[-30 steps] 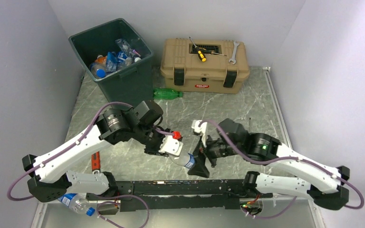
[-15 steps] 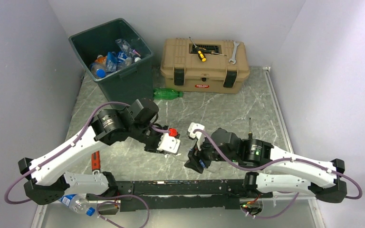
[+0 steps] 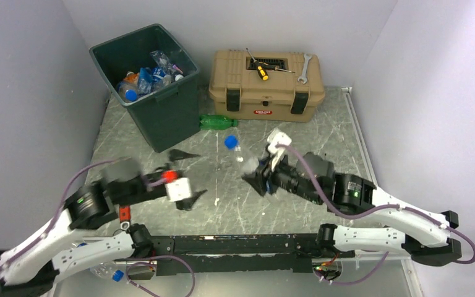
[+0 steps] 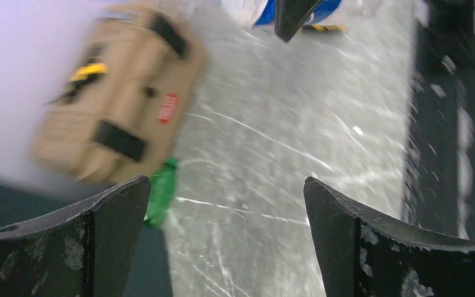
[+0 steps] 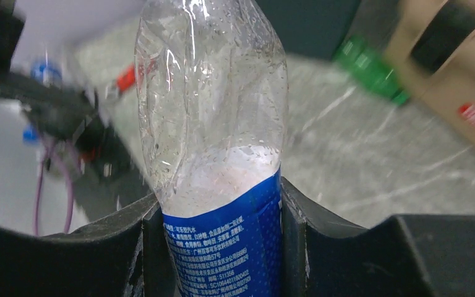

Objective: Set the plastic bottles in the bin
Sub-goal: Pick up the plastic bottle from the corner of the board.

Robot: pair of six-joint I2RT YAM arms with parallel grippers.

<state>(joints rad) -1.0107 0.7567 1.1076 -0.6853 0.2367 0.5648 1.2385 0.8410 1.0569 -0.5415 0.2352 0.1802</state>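
The grey bench (image 3: 321, 142) carries the bin (image 3: 164, 114) at its far left corner, already holding a heap of bottles (image 3: 145, 80), with a tan toolbox (image 3: 266, 93) just beside it to the right.

The step in hand looks like the carry. The right arm (image 3: 371, 204) reaches forward and leftward over the middle of the bench, its wrist turned toward the bin. The left arm (image 3: 55, 247) is folded low at the near left, forearm stretched toward the centre, and its wrist view is blurred.

The right tool (image 5: 218, 210) is clamped on the blue label of a clear bottle (image 5: 213, 111). That bottle is crumpled and empty-looking, raised off the bench, its blue cap pointing toward the gap between bin and toolbox. It is well short of the rim.

The next move, as I judge it, calls for lifting higher and swinging left until the bottle hangs over the bin's mouth, then letting go. The rim stands tall, so clearance matters.

The left tool (image 4: 226, 185) has its jaws wide apart with nothing between them.

A green bottle (image 3: 218, 122) lies on the bench between bin and toolbox. Another clear one (image 3: 108, 272) sits by the left arm's base, partly hidden. Both wait their turn.
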